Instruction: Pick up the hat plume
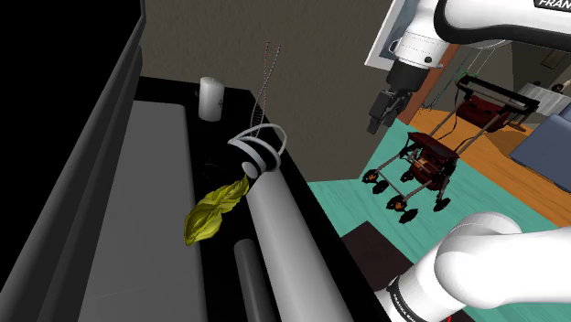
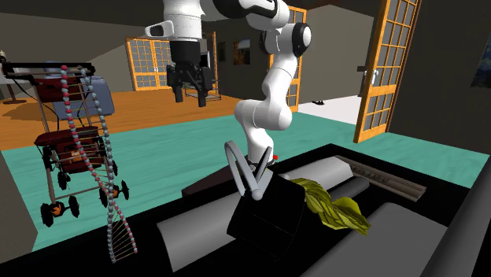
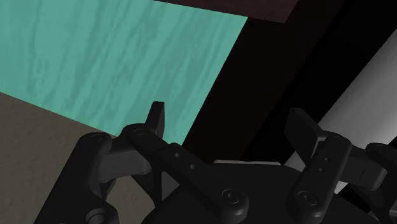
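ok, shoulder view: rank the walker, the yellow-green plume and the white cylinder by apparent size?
1. walker, largest
2. yellow-green plume
3. white cylinder, smallest

The cylinder sits farther back than the plume, so this is apparent size only.

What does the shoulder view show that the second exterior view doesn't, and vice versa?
Shoulder view extra: a white cylinder standing at the far end of the dark surface.
Second exterior extra: orange-framed glass doors and a black block just below the pale coil.
Shared: the yellow-green hat plume lying on the surface next to the coil, the beaded helix, the red walker on the floor, and the open gripper hanging high, well away from the plume.
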`<state>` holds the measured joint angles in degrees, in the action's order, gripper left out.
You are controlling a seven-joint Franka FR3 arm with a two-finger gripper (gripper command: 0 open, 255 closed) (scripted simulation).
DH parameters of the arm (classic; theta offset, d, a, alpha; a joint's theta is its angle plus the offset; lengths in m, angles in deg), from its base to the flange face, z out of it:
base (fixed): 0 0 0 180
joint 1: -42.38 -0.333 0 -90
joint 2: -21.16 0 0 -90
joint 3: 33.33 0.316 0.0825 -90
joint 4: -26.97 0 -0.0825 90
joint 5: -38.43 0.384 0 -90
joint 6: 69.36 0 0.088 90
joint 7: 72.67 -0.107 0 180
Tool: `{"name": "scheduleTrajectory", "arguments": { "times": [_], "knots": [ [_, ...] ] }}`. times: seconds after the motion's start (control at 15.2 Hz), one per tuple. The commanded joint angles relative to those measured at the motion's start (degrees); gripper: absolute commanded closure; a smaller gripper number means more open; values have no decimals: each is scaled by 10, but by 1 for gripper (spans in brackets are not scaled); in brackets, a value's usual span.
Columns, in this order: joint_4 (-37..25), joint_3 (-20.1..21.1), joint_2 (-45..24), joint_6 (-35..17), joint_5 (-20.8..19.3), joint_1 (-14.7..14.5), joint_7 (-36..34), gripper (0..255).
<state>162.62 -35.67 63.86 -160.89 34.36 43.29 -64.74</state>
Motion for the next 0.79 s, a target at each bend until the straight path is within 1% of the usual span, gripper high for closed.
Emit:
{"name": "scheduleTrajectory", "arguments": {
  "times": [0.0,0.4,0.73],
  "knots": [
    [0,0,0,0,0,0,0,0],
    [36,94,34,-20,60,-11,-147,0],
    [38,177,29,-45,109,-18,-271,0]
  ]
}}
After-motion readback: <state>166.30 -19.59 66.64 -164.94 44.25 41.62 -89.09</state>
